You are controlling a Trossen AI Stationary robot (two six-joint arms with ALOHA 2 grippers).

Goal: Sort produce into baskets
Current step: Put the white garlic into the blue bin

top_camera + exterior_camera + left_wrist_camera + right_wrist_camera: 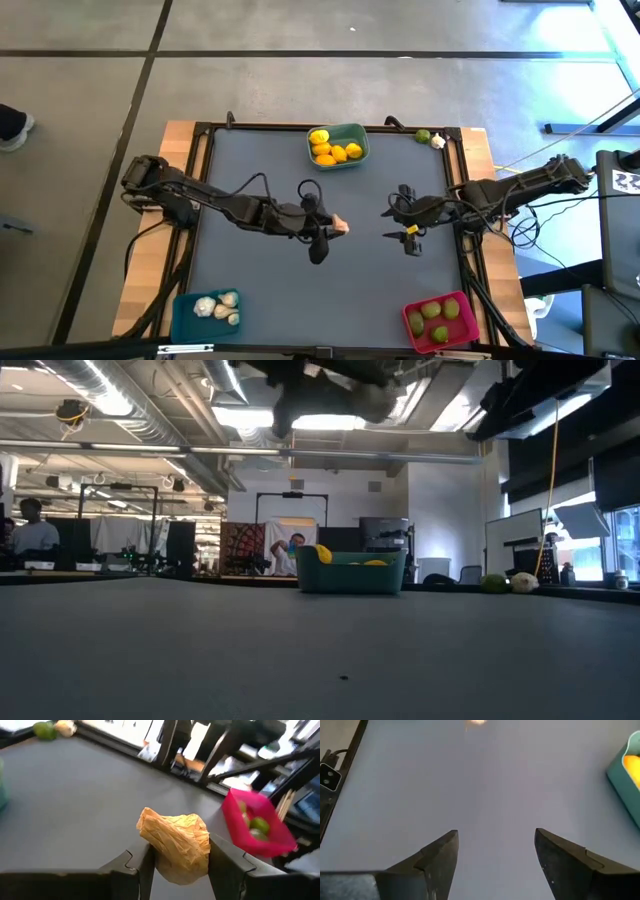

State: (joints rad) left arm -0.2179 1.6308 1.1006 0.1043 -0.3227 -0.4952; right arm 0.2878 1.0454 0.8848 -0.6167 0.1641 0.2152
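Papery, tan-skinned garlic bulb [176, 845] sits pinched between the left gripper [330, 229] jaws above mid-table. From there the blue basket [184, 310], already holding garlic, lies at about seven o'clock, over bare mat. Right gripper [398, 225], jaws wide and empty, hovers at three o'clock, farther from that basket.

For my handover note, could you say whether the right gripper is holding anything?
Empty: the right gripper is open, only bare table between its fingers.
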